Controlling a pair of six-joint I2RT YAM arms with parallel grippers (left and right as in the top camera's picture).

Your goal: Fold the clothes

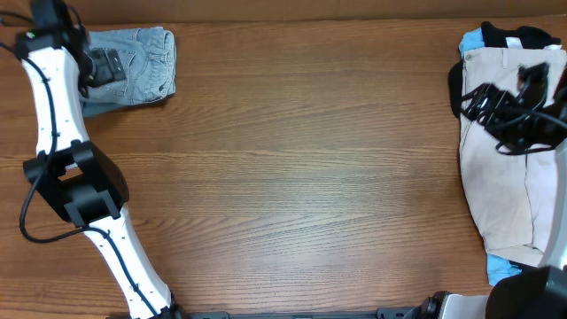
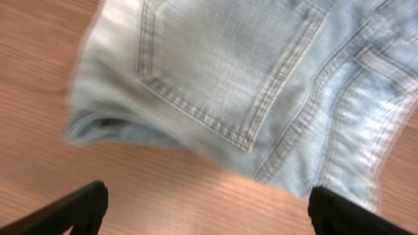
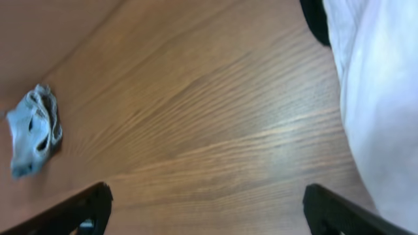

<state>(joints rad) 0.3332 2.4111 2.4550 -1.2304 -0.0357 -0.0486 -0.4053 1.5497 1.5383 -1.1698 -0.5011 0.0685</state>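
Note:
A folded pair of light blue jeans (image 1: 137, 66) lies at the table's far left corner; it fills the top of the left wrist view (image 2: 248, 85). My left gripper (image 1: 102, 64) hovers over the jeans' left part, open and empty (image 2: 206, 209). A pile of clothes lies at the right edge: beige trousers (image 1: 505, 168) on top of a blue garment (image 1: 500, 266), with a black garment (image 1: 514, 37) at the far end. My right gripper (image 1: 518, 106) hangs above the beige trousers, open and empty (image 3: 206, 209). The beige cloth shows in the right wrist view (image 3: 385, 98).
The brown wooden table (image 1: 310, 177) spreads between the jeans and the pile. The left arm's white links (image 1: 53, 97) run from the near left edge up to the jeans. The jeans show small and distant in the right wrist view (image 3: 32, 130).

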